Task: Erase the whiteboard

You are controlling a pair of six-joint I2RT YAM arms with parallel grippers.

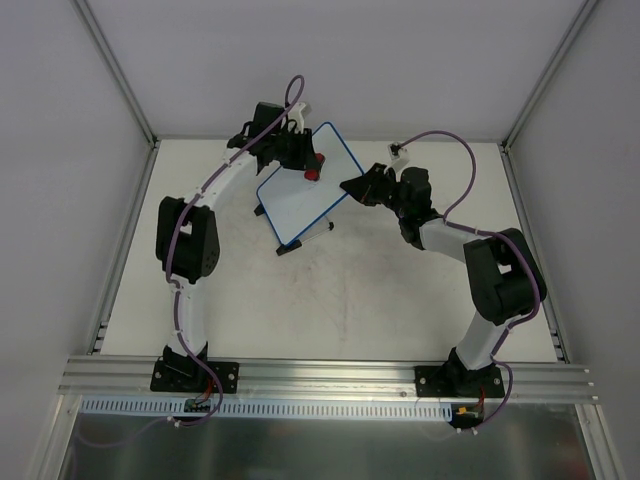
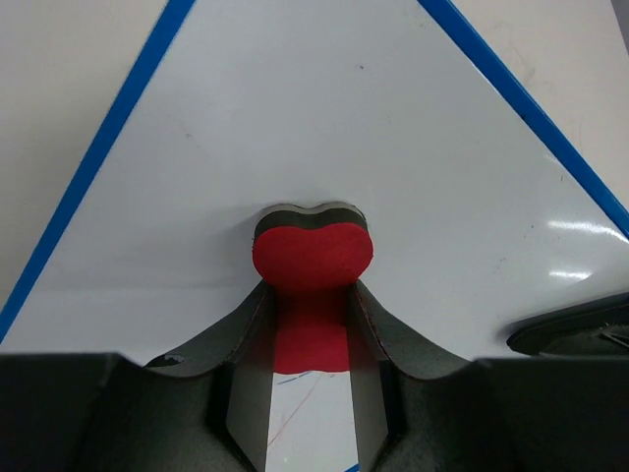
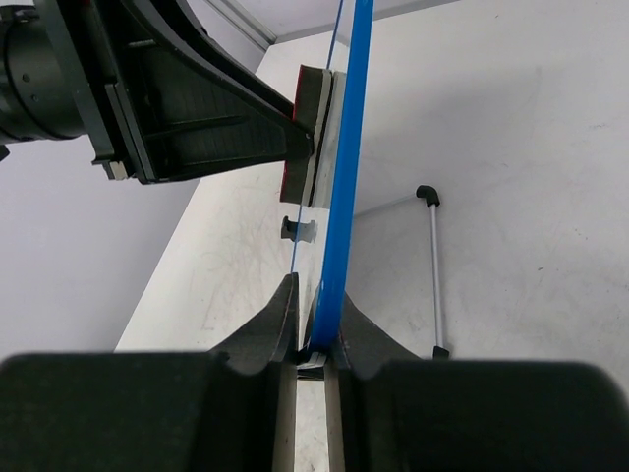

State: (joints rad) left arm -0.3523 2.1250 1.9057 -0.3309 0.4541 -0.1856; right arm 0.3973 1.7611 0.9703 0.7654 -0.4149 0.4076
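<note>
The glossy white rectangular whiteboard with a thin blue frame and rounded corners sits tilted near the middle of the desk's far edge. A slim metal leg with black end caps shows beside it. The right pincer is clenched on the blue frame edge. The left pincer grasps a red foam bone-shaped eraser with a dark backing layer, which lies flat against the board's smooth face. The matte off-white desk looks faintly scuffed.
</note>
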